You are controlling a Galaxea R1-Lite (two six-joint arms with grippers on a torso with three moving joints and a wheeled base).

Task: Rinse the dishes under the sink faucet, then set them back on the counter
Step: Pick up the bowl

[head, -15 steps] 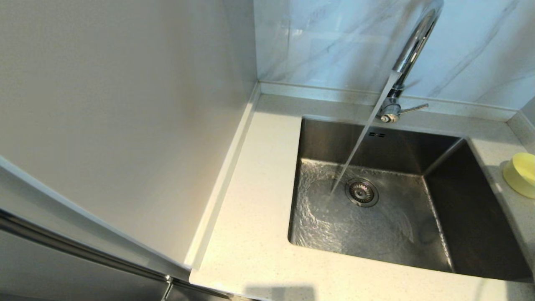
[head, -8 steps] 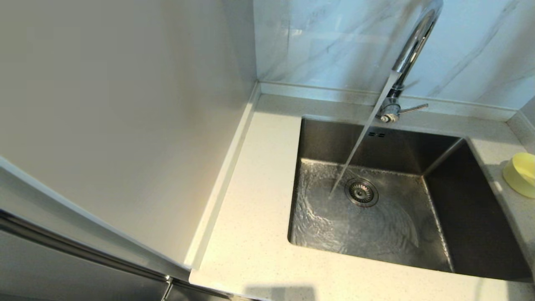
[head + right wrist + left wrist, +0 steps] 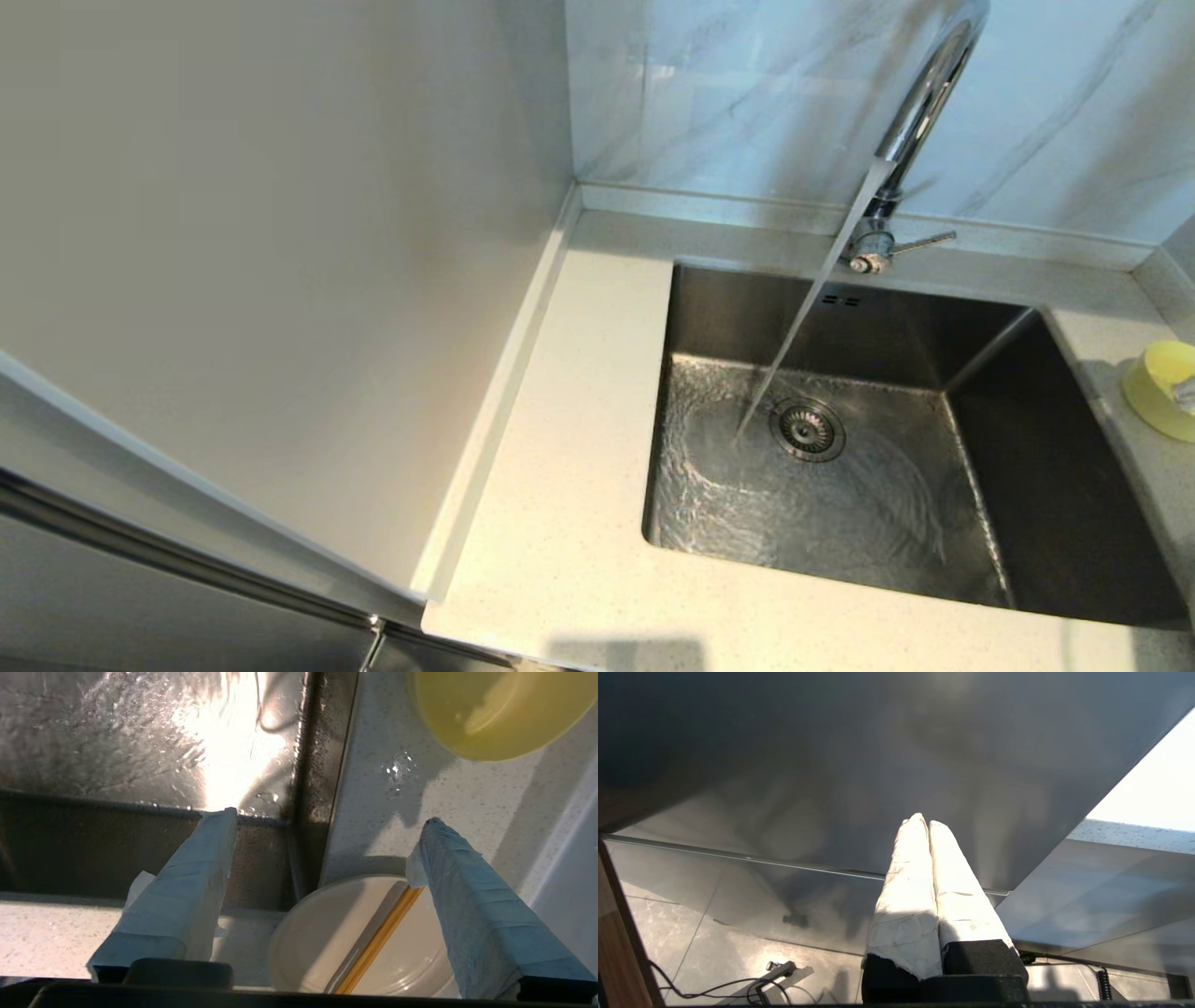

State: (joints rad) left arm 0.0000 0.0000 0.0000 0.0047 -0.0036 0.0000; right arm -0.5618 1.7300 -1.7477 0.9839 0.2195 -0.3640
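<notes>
Right gripper (image 3: 327, 821) fingers spread wide, empty, above counter (image 3: 411, 807) right of sink; plate (image 3: 322, 947) with chopsticks (image 3: 378, 942) part-hidden below, bowl (image 3: 1156, 387) cut off. Faucet (image 3: 920, 103) running. Left gripper (image 3: 923, 822) pressed closed, parked low.

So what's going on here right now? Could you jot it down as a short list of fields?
faucet: running, stream falling into the sink beside the drain
yellow bowl: on the counter, right of the sink
plate: on the counter, below the right hand
chopsticks: lying across the plate
right hand: open, empty, above the plate
left hand: shut, empty, parked low beside the cabinet front
</notes>
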